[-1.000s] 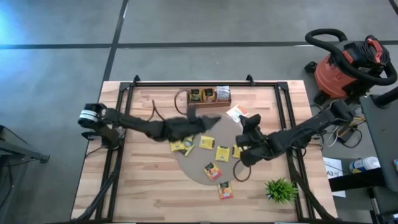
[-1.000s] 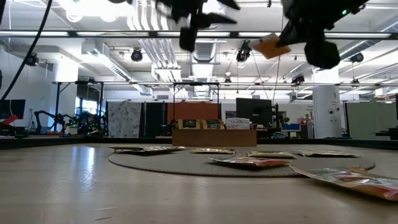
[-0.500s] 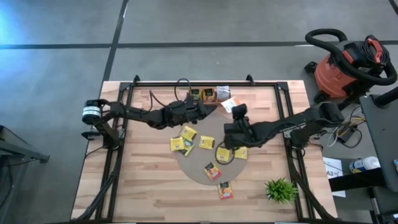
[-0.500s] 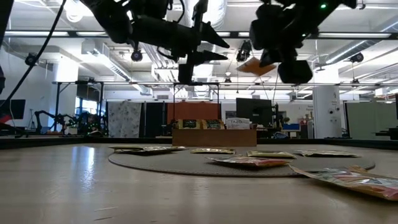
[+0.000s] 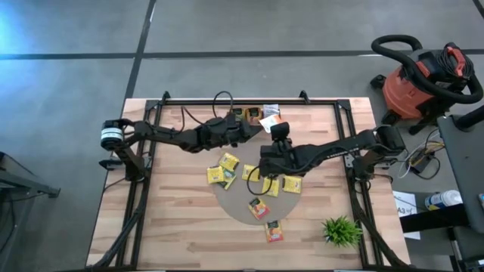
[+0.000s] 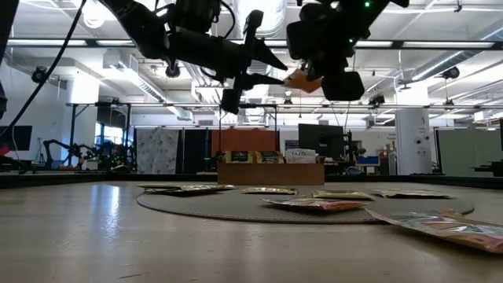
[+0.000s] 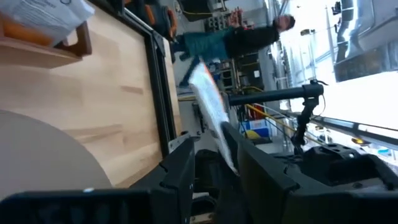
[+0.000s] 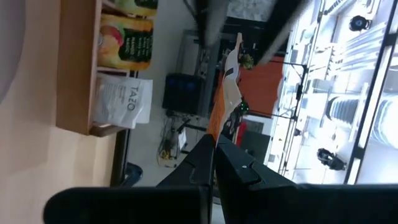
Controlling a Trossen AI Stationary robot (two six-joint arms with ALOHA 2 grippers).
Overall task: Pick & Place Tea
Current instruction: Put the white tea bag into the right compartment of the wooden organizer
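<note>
Overhead, the right gripper [image 5: 271, 127] is pinching an orange-and-white tea packet [image 8: 224, 93] between fully closed jaws, holding it high above the table just in front of the wooden tray [image 8: 78, 74], while the left gripper [image 5: 253, 130] is hanging right beside it with jaws parted on either side of the packet's edge. In the tray a white packet [image 8: 124, 102] is showing the word "TAZO". More yellow packets [image 5: 228, 161] are lying on the round grey mat [image 5: 234, 204].

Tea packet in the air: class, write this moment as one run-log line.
right gripper: shut on tea packet, held in air | left gripper: open, fingers either side of the tea packet
</note>
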